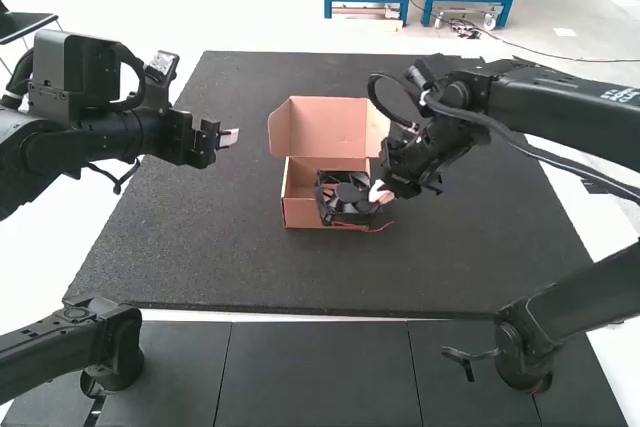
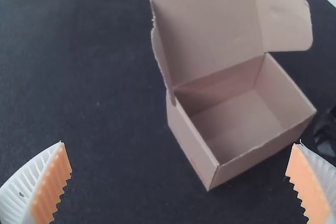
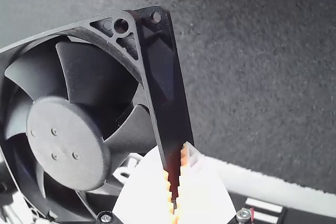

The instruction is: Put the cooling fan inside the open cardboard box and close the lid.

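Note:
The open cardboard box (image 1: 312, 169) stands mid-mat with its lid (image 1: 322, 127) upright at the back; in the left wrist view the box (image 2: 247, 129) has nothing inside. The black cooling fan (image 1: 345, 199) hangs tilted at the box's front right corner, its thin red wire (image 1: 380, 227) dangling in the air. My right gripper (image 1: 381, 189) is shut on the fan's frame; in the right wrist view the fan (image 3: 79, 124) is pinched at its edge by that gripper (image 3: 176, 187). My left gripper (image 1: 226, 135) hovers open to the left of the box, its ribbed fingers (image 2: 44, 184) wide apart.
A black rubber mat (image 1: 200, 247) covers the table, with white table surface (image 1: 60, 247) around it. The two arm bases (image 1: 110, 342) stand at the near edge. Bare mat lies in front of and to the right of the box.

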Robot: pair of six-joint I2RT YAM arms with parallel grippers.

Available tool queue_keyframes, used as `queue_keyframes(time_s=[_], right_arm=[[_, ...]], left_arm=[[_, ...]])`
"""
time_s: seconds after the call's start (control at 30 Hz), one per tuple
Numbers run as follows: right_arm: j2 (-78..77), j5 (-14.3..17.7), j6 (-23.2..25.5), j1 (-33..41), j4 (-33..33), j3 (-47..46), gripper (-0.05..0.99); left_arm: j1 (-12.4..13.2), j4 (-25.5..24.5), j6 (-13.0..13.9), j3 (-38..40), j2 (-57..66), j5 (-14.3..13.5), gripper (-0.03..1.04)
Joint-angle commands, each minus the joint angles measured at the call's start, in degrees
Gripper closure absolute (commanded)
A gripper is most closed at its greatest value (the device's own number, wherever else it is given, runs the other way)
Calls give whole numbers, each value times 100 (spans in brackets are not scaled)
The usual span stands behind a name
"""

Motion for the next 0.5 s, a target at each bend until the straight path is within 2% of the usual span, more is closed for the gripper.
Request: queue_keyframes(time_s=[0.0,0.47], right_arm=[[200,-64,-179,101,43,428,96],[1123,85,-82,593,263,1140,96]], left_arm=[[50,46,-42,16,49,-39,4],[50,107,-51,-28,49,-48,4]])
